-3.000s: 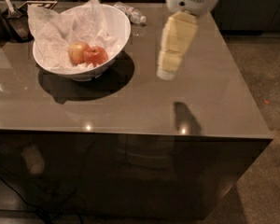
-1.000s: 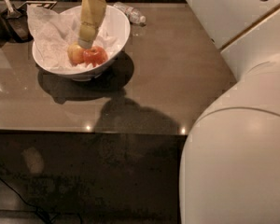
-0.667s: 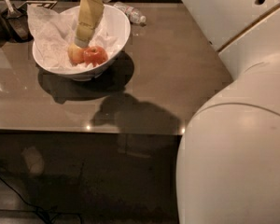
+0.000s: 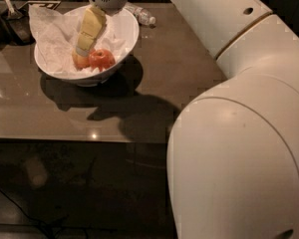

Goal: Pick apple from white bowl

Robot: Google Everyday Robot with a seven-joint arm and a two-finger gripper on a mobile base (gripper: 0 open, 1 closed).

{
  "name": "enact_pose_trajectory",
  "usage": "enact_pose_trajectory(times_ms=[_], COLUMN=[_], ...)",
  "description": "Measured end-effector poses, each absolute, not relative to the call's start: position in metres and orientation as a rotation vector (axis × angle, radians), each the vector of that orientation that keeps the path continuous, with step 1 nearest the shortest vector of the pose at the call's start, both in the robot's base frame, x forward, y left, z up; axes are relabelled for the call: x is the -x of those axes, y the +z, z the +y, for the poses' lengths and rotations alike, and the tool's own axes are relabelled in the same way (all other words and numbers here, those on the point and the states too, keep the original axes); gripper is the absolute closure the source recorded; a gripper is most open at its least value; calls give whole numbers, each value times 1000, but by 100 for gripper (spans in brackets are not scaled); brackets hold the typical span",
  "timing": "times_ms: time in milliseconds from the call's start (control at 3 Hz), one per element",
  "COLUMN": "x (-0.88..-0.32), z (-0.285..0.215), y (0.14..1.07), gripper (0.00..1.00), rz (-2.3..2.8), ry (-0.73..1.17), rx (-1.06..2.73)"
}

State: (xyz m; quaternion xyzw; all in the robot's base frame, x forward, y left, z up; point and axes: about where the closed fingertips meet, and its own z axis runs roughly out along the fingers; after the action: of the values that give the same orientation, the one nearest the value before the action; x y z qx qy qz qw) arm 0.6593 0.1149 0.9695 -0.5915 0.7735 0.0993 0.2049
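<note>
The pale yellow gripper [image 4: 82, 50] hung above the white bowl [image 4: 130, 31] near the tabletop's [image 4: 179, 59] far left corner. The apple [image 4: 101, 59] was red-orange, the peach apple [image 4: 79, 61] paler, the tabletop glossy grey-brown.

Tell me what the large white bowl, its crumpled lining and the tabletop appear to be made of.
The large round white bowl looks like glazed ceramic or plastic: smooth, glossy wall. Its crumpled white lining looks like thin paper: sharp creases. The grey-brown tabletop seems polished laminate or stone: it mirrors lights. The gripper hangs over the bowl above the red-orange apple.
</note>
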Motion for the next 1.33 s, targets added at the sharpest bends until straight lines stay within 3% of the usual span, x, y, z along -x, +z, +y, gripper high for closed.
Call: enact_pose_trajectory(times_ms=[1333], x=[-669], z=[122], y=[906], gripper=[0], rz=[2283], ry=[478], rx=[1602])
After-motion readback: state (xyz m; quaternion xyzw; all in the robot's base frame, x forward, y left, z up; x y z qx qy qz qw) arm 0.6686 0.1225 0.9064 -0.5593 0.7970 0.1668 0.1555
